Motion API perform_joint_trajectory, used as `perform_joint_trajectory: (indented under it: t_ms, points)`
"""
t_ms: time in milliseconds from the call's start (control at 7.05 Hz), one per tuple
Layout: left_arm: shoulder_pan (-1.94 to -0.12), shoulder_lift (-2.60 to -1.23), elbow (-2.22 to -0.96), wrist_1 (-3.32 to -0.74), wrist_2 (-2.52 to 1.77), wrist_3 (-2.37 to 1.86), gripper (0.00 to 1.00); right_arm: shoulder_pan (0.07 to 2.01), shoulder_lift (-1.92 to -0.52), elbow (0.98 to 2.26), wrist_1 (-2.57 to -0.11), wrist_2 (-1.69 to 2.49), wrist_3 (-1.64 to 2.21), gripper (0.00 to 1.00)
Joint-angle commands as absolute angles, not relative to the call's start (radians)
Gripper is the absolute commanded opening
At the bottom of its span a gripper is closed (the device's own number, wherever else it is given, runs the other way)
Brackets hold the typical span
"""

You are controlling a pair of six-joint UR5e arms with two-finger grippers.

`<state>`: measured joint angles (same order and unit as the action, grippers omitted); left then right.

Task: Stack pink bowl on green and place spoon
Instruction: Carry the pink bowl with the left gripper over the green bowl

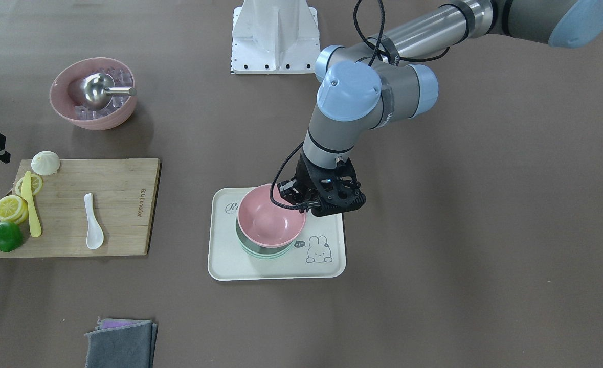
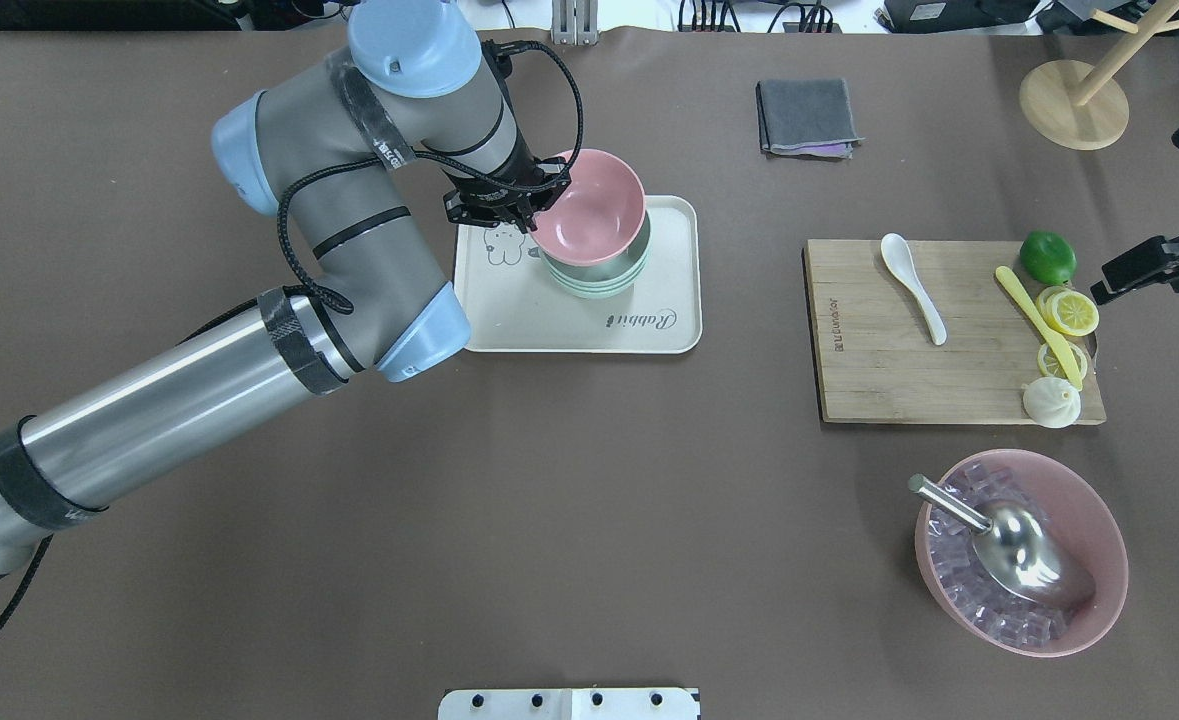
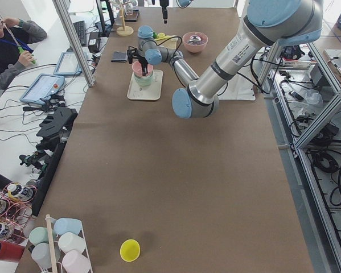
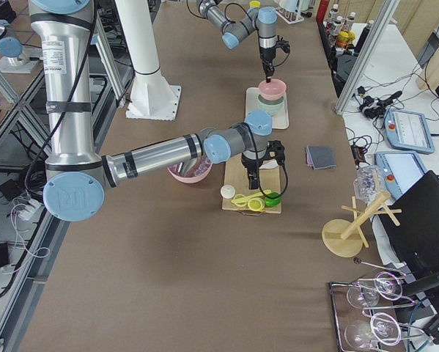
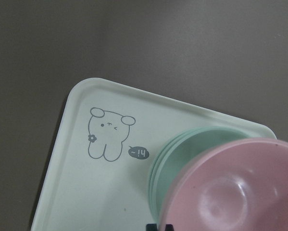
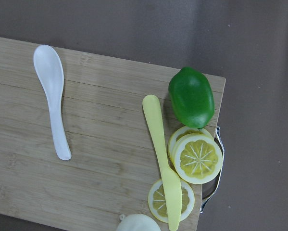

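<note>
The pink bowl is held slightly tilted above the green bowl on the cream rabbit tray. My left gripper is shut on the pink bowl's rim at the side nearer the robot; the overhead view shows the same grip. The left wrist view shows the pink bowl over the green bowl. The white spoon lies on the cutting board, also in the right wrist view. My right gripper hovers off the board's lime end; I cannot tell how its jaws stand.
On the board are a lime, lemon slices, a yellow knife and a white bun. A large pink bowl of ice with a metal scoop stands near the robot. A grey cloth and a wooden stand are far.
</note>
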<state>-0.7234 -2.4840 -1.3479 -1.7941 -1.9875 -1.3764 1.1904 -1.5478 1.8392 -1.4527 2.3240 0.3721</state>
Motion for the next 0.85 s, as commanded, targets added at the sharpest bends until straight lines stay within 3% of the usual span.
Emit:
perform_joint_trajectory:
  t_ms: [0, 710]
  points:
    - [-0.710, -2.503, -1.313, -1.810, -1.953, -1.378, 0.00, 1.190, -1.548, 1.839, -1.453, 2.324, 0.373, 1.00]
    - [-0.672, -2.502, -1.279, -1.825, -1.927, -1.374, 0.00, 1.192, -1.548, 1.839, -1.453, 2.324, 0.373, 1.00]
